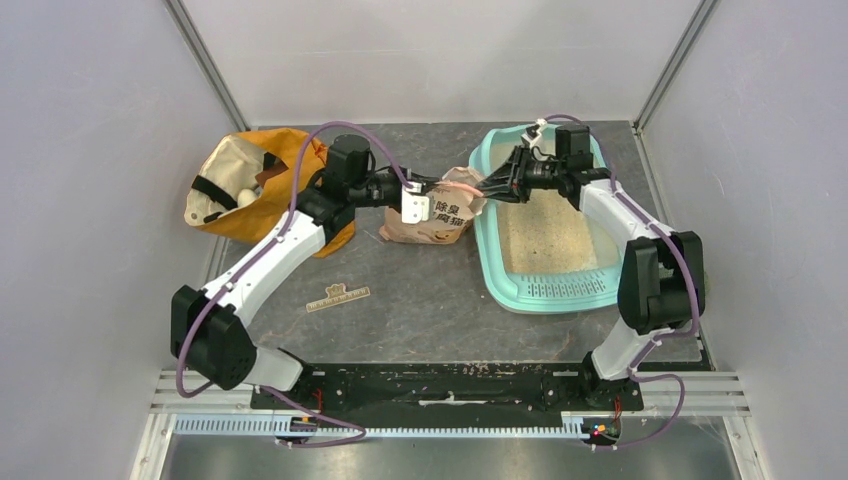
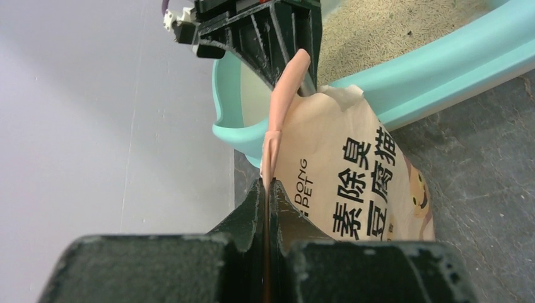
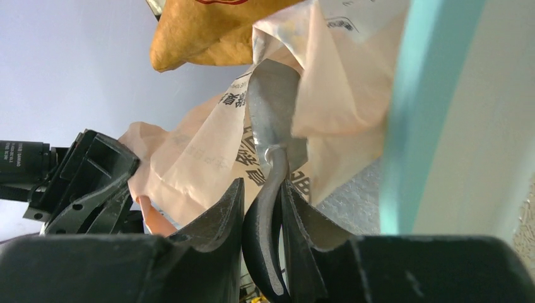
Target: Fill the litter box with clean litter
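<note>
The teal litter box lies at the right, with pale beige litter spread over its floor. The peach-pink pouch stands just left of the box, against its rim. My left gripper is shut on the pouch's pink top edge. My right gripper is shut on the dark handle of a silver metal scoop, whose bowl reaches into the pouch's open mouth. The box rim and the litter show in the left wrist view. The scoop's contents are hidden.
An orange fabric bag sits at the back left. A small tan ruler-like strip lies on the grey table in front of the left arm. Grey walls enclose the table on three sides.
</note>
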